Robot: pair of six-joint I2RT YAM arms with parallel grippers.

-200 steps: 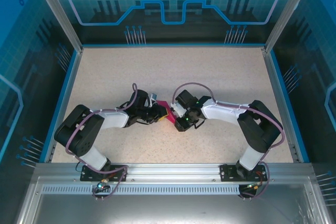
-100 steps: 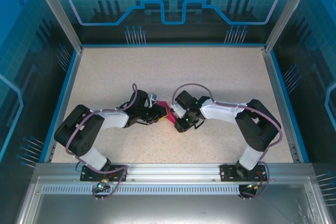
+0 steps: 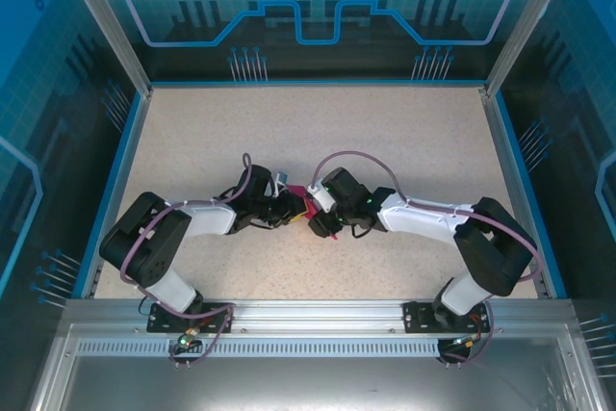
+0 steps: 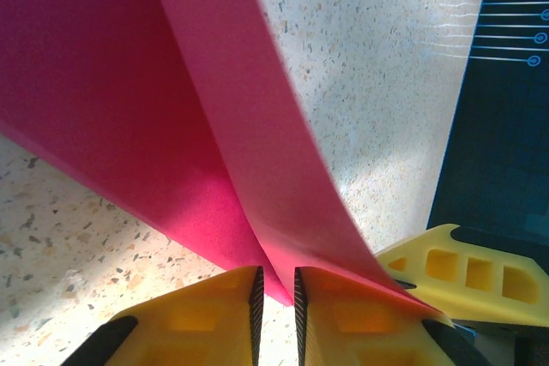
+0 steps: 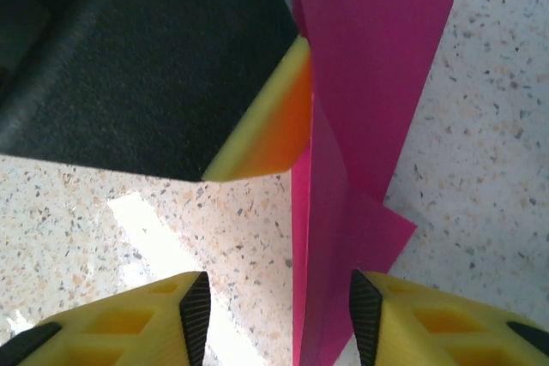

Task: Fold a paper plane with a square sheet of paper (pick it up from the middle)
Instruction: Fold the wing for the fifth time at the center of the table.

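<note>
paper (image 5: 369,57) is thin, light and floppy and creases easily, so i'd pinch it on the folded edge, not the loose flaps. it sits mid-table between the arms. left gripper (image 4: 274,285) is clamped on the fold, right gripper (image 5: 274,315) has jaws apart around the paper's edge. long axis runs diagonally, back-left to front-right i'd guess, no clear nose yet.
</note>
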